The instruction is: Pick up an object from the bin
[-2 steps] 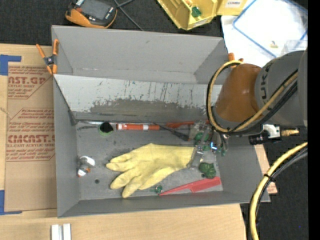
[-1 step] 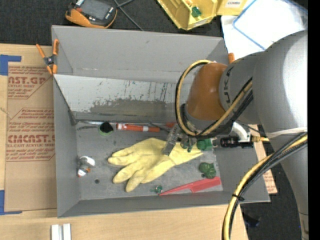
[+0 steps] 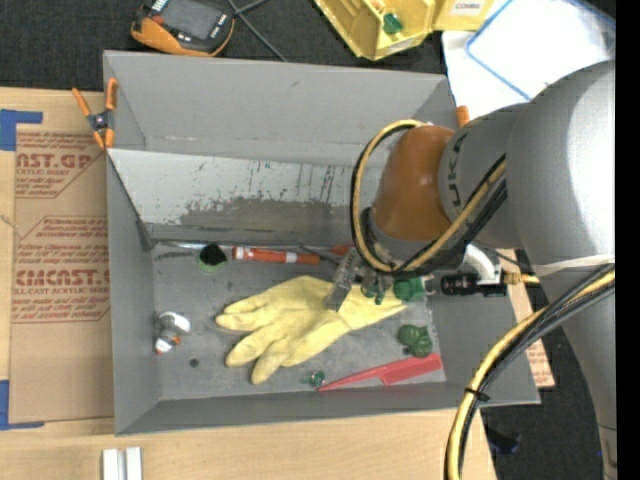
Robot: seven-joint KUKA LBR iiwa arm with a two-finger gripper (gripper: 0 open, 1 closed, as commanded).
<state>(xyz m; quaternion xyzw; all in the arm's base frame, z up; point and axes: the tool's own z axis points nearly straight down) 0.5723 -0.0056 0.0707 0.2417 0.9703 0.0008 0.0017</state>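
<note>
Gripper (image 3: pixel 347 286) stands over the right, cuff end of the yellow glove (image 3: pixel 298 328). The glove's long axis runs left and slightly near. Whether the gripper is open or closed cannot be told.

Yellow rubber glove (image 3: pixel 290 328), limp and flat, fingers splayed leftward, cuff rightward, centre of bin (image 3: pixel 250 118)

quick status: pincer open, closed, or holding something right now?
Pincer: cannot be told. It is down at the cuff end of the yellow glove.
</note>
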